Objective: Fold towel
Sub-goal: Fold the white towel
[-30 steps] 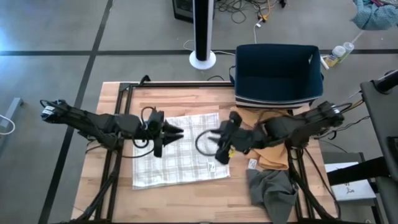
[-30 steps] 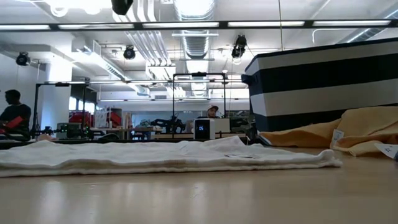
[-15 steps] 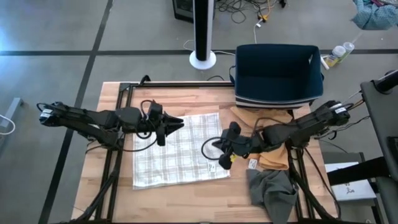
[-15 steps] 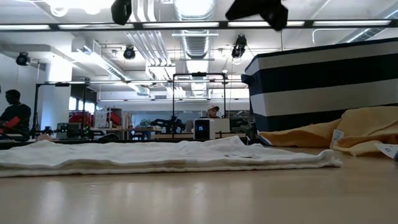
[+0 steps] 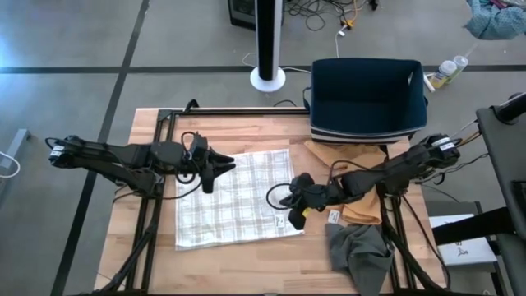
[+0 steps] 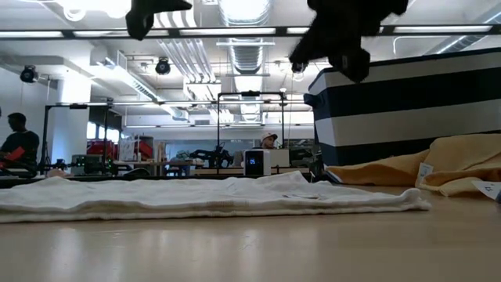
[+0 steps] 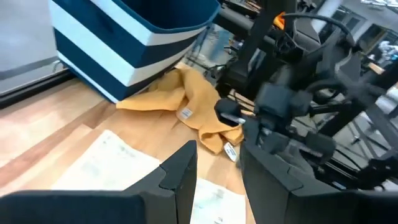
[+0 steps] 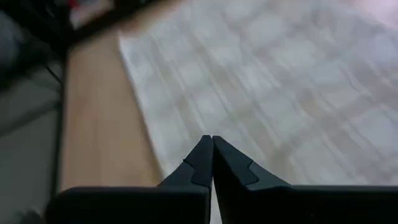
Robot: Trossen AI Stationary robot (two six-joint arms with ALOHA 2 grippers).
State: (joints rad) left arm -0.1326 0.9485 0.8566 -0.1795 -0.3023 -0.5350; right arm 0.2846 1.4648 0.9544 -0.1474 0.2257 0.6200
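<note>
— What are the right gripper's (image 8: pixel 212 142) fingers doing?

— They are pressed together with their tips touching and nothing between them. In the high view this gripper (image 5: pixel 289 215) sits over the towel's (image 5: pixel 237 198) right edge, near its front right corner.

— And the left gripper (image 7: pixel 219 163)?

— Its two fingers stand a little apart, a narrow gap between them, and no cloth shows in that gap. From above, that gripper (image 5: pixel 220 166) hangs over the towel's back left part, pointing toward the middle of the table.

— Where does the towel lie?

— Spread flat on the wooden table (image 5: pixel 152 263), a white checked cloth, slightly askew, in the middle. From table height it shows as a low pale strip (image 6: pixel 196 198).

— What is around it?

— A yellow cloth (image 5: pixel 355 205) lies crumpled just right of the towel, under the right arm, and a grey cloth (image 5: pixel 360 255) sits nearer the front right corner. A blue-and-white striped bin (image 5: pixel 366 97) stands at the back right, its base touching the yellow cloth.
</note>
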